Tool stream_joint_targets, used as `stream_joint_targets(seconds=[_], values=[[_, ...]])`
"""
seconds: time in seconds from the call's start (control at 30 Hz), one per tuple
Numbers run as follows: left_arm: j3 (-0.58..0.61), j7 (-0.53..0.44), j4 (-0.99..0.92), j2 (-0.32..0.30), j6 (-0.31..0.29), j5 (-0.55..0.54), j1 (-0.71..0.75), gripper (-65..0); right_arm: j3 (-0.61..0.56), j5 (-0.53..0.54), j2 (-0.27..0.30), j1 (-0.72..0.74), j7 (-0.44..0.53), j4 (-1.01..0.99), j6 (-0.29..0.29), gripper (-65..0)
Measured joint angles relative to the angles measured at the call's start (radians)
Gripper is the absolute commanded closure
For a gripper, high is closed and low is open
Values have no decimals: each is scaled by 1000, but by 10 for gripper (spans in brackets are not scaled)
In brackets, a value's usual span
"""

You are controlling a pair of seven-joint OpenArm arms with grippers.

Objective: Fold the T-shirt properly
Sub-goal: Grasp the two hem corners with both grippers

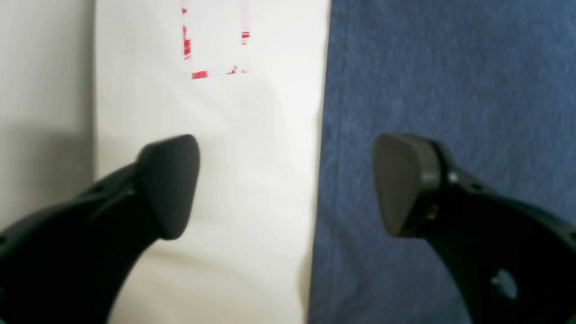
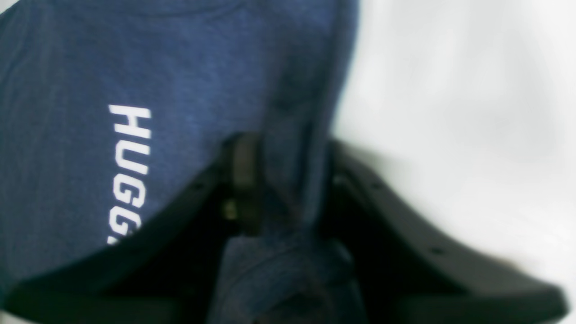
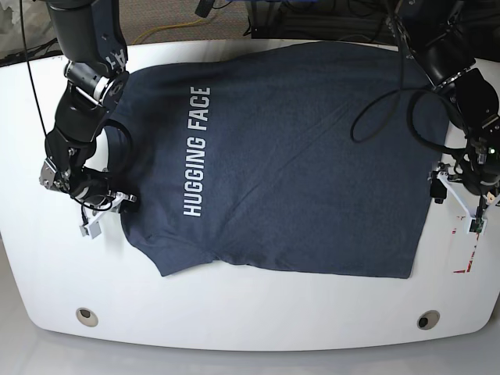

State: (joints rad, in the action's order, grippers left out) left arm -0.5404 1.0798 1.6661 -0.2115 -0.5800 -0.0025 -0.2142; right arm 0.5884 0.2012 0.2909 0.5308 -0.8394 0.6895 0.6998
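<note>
The T-shirt [image 3: 297, 156] lies spread flat on the white table [image 3: 234, 320], dark navy-grey with the white lettering "HUGGING FACE" [image 3: 197, 152] running along its left part. My right gripper [image 3: 116, 200] is at the shirt's left edge by the sleeve. In the right wrist view a bunched fold of the T-shirt [image 2: 288, 148] is between the fingers of my right gripper [image 2: 288, 184], which is closing on it. My left gripper [image 1: 288, 184] hangs open astride the shirt's straight edge [image 1: 321, 135], one finger [image 1: 173, 184] over the table and the other [image 1: 405, 184] over the cloth. In the base view it is at the right edge [image 3: 447, 178].
Red tape marks [image 1: 211, 54] sit on the table beyond the shirt's right edge [image 3: 466, 258]. Two round holes [image 3: 87, 316] [image 3: 426, 320] lie near the table's front edge. Cables [image 3: 391, 94] hang over the shirt's back right corner.
</note>
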Motion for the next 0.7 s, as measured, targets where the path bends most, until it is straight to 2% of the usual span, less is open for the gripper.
stream_joint_targets(seconds=[0.07, 0.17, 0.27, 0.37, 0.5, 0.7], values=[[0, 0, -66, 0, 34, -1, -36, -640, 0, -6, 0, 0, -3, -1, 0, -49], [-1, -26, -156, 0, 62, 0, -80, -640, 0, -13, 0, 0, -5, -3, -1, -43], [-1, -127, -256, 0, 84, 0, -117, -640, 0, -13, 0, 0, -6, -3, 0, -43], [0, -178, -364, 2, 111, 0, -148, -640, 0, -13, 0, 0, -6, -3, 0, -43], [-1, -263, -543, -3, 124, 6, -198, -640, 0, -13, 0, 0, -8, -4, 0, -43], [68, -357, -733, -62, 120, 3, -255, -640, 0, -13, 1, -1, -9, -3, 0, -43]])
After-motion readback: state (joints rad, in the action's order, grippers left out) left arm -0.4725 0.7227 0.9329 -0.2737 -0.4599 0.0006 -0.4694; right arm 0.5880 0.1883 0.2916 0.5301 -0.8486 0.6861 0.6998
